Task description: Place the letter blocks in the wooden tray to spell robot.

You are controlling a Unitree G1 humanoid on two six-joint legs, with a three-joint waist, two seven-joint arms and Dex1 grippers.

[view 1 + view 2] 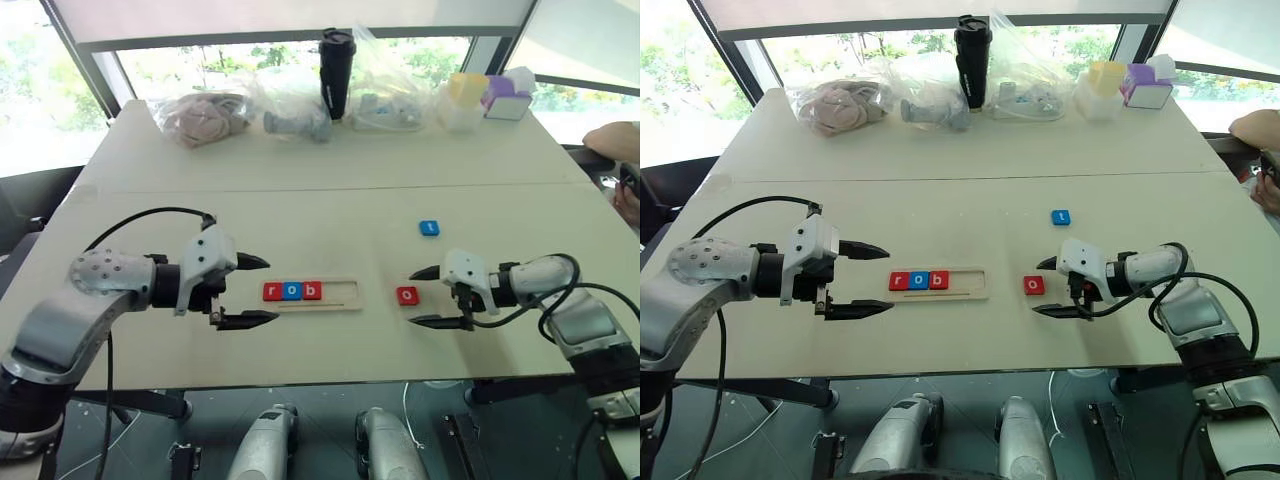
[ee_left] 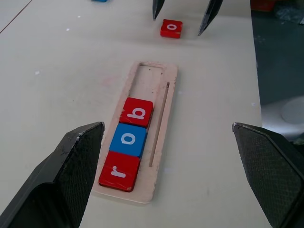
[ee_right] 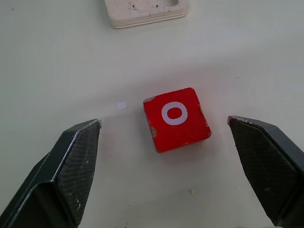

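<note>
Red "o" block (image 3: 176, 118) lies on the table (image 1: 330, 200) between our right claw's (image 1: 428, 297) wide-spread fingers — untouched; our left claw (image 1: 247, 291) gapes beside the wooden tray (image 1: 345, 293).

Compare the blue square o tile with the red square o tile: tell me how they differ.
The blue o tile sits inside the long light-wood tray, between the red r tile and red b tile; the red o tile lies loose on the table, outside the tray. The red one lies between the right gripper's open fingers; the blue one does not. Both are flat squares with a white o.
</note>
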